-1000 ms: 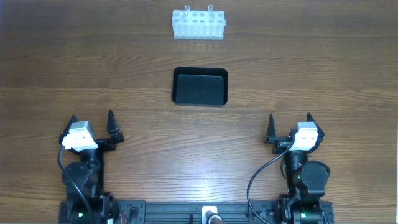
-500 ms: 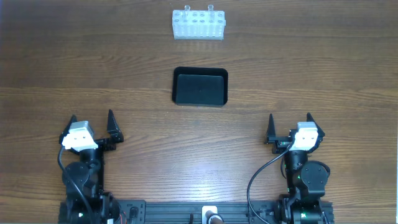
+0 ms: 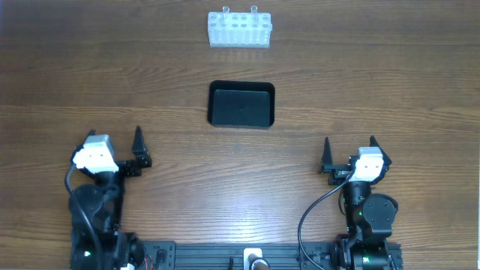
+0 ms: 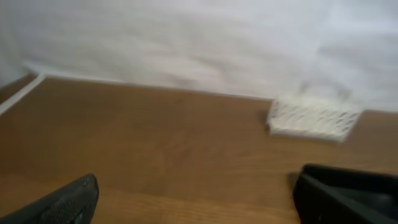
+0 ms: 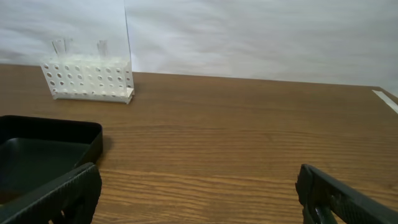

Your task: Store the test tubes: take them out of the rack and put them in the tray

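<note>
The left gripper (image 3: 114, 144) has shifted since the earlier frame: its wrist has swung and lifted a little off its rest pose near the tabletop's (image 3: 390, 82) front left corner. Its jaws stand wide apart and hold nothing. The right gripper (image 3: 349, 142) has not stirred near the front right corner, equally wide and empty. Further in, at the tabletop's middle, the black tray (image 3: 241, 105) lies bare. Beyond it, close to the far edge, the white rack (image 3: 238, 31) holds two test tubes (image 3: 225, 10) upright. The left arm seems to be starting its reach, so the task has barely begun and both tubes await removal.
</note>
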{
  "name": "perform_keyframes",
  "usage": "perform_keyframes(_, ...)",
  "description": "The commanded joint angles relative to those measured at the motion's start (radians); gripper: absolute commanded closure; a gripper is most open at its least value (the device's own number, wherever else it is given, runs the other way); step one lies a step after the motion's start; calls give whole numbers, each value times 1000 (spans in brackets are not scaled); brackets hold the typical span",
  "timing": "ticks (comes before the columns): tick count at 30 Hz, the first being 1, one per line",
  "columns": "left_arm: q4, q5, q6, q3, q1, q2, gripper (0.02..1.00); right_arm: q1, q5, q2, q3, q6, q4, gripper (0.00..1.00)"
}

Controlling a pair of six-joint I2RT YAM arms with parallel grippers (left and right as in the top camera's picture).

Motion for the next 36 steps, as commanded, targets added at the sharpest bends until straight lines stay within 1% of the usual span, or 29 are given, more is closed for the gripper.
perform_keyframes(1,6,6,11,192,-64,144,20,-2,-11,-7,-5,6,-2,9)
perform_keyframes(6,-31,6,11,378,-134,303,20,-2,-11,-7,-5,6,-2,7)
perform_keyframes(12,-164,6,11,616,-216,517,20,-2,-11,-7,-5,6,-2,9)
perform_keyframes(18,-177,6,9,823,-305,756,20,-2,-11,-7,-5,6,-2,9)
perform_keyframes(21,-178,4,-23,922,-352,886,20,-2,-11,-7,-5,6,-2,7)
perform_keyframes(23,-177,-3,-51,977,-365,972,20,-2,-11,-7,-5,6,-2,9)
perform_keyframes(26,-177,-45,-125,1067,-369,1118,20,-2,-11,-7,-5,6,-2,9)
perform_keyframes(33,-177,-45,-228,1250,-369,1441,23,-2,-11,-7,-5,6,-2,7)
perform_keyframes(36,-177,-39,-230,1318,-369,1548,23,-2,-11,-7,-5,6,-2,7)
